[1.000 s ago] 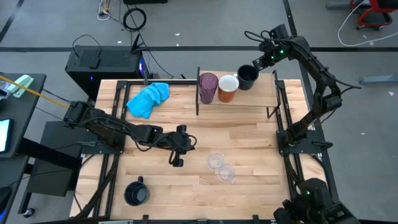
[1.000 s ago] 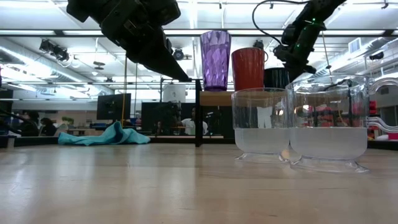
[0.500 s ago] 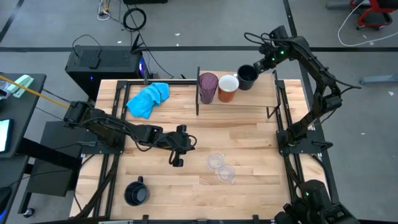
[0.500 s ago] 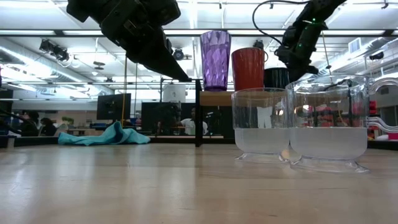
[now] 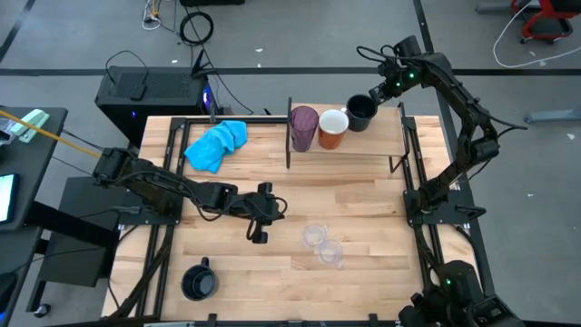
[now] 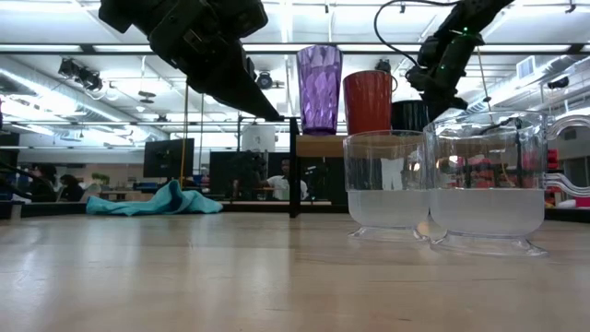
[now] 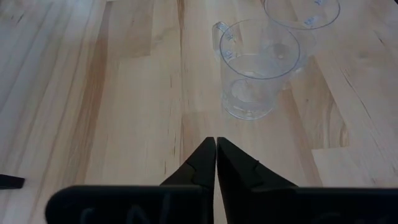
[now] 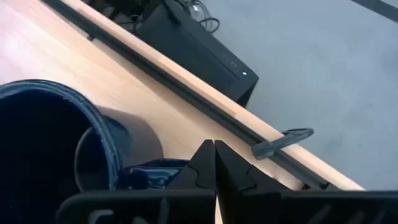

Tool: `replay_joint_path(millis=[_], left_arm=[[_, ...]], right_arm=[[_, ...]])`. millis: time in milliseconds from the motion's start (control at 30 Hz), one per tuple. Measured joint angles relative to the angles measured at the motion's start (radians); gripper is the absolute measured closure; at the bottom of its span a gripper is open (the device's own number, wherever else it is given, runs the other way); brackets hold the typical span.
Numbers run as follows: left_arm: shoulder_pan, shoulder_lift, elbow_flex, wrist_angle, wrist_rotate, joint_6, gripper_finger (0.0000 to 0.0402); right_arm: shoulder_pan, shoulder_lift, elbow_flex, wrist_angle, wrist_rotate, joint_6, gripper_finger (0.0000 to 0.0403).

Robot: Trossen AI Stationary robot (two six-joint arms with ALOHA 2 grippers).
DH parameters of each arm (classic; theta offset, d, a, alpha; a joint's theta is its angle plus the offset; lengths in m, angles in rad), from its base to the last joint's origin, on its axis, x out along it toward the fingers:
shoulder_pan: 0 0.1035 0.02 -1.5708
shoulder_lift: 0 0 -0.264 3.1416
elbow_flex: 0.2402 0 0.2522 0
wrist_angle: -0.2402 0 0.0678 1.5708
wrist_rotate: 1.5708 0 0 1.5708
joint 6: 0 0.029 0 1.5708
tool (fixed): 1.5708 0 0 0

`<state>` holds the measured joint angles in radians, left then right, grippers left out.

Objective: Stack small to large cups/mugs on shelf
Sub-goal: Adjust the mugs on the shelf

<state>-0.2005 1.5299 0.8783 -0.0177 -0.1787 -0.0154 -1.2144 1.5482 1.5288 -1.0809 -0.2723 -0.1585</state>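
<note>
The shelf at the table's far side bears the purple tumbler, the orange mug and a black mug, each on its base. My right gripper is shut just beyond that black mug, beside its handle. My left gripper is shut and empty above the table's middle, left of the two clear cups, which stand upright. The second black mug stands near the front left. My right gripper's shut fingers stand right beside the black mug's handle, coming from the far right side. I cannot tell whether they touch it. The mug stands upright on the shelf.
A bright blue cloth lies at the far left of the table, left of the shelf's dark upright panel. Bare planks lie between the shelf and the clear cups. The nearer clear cup shows in the left wrist view.
</note>
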Motion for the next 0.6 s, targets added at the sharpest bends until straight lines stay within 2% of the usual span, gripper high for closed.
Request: replay_joint_path(millis=[133,367,600], left_arm=[[0.000,0.000,0.000,-0.001,0.000,0.000,0.0382],[0.000,0.000,0.000,-0.001,0.000,-0.002,0.0389],[0.000,0.000,0.000,-0.001,0.000,-0.004,0.0378]], right_arm=[[0.007,0.000,0.000,0.000,-0.066,-0.001,0.0401],[0.012,0.000,0.000,-0.011,-0.069,-0.001,0.0401],[0.012,0.000,0.000,-0.049,-0.070,-0.014,0.0400]])
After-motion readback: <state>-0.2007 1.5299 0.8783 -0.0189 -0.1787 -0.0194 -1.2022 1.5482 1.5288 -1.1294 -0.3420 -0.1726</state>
